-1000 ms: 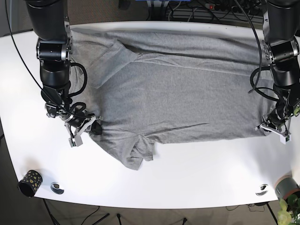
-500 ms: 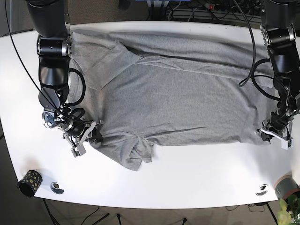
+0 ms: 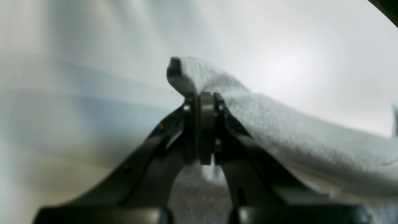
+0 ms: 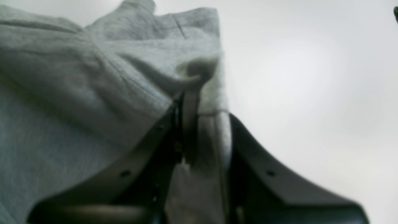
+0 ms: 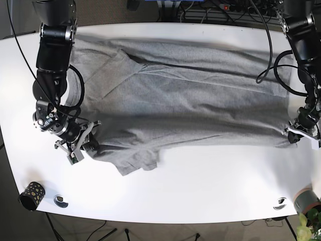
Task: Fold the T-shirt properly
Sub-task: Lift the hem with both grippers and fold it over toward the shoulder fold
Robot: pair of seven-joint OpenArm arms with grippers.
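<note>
The grey T-shirt lies spread sideways across the white table, its front sleeve bunched near the lower left. My right gripper is shut on the shirt's shoulder edge at the left; the right wrist view shows grey fabric pinched between the fingers. At the far right, my left gripper is shut on the hem corner, and the left wrist view shows a fold of cloth clamped at the fingertips and lifted off the table.
A dark patterned cup and a small metal ring sit at the front left corner. Another ring and a grey pot with a plant sit at the front right. Cables run behind the table's back edge.
Both grippers have moved up, lifting the shirt's front edge. The front edge now runs straighter.
</note>
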